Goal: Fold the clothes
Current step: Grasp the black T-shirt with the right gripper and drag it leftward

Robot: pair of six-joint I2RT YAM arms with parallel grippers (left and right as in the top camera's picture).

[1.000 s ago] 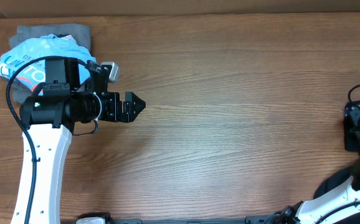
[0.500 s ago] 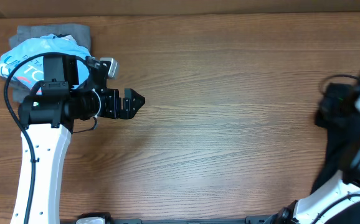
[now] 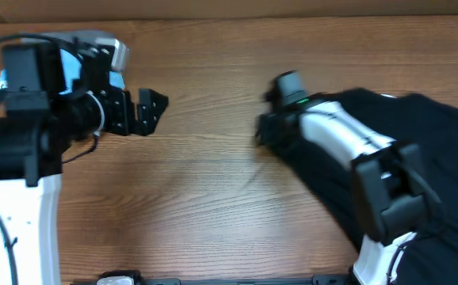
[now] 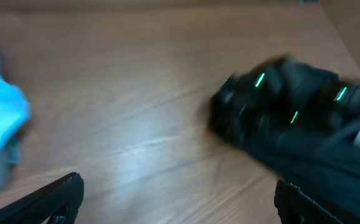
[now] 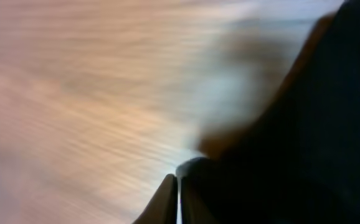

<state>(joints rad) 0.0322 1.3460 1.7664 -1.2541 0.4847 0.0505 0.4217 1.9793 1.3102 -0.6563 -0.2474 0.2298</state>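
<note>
Progress: no fold made yet. The black T-shirt (image 3: 439, 131) lay bunched, not spread, on the table (image 3: 213, 206), so flattening and every fold were left to do, by my read.
Shirt: right behind the right gripper (image 3: 267, 134), heaped under and beyond its arm.
Right gripper: fingers pressed together, seemingly pinching the shirt's edge; blur hid detail.
Left gripper (image 3: 156, 111): spread wide, empty, well apart from the shirt.
</note>
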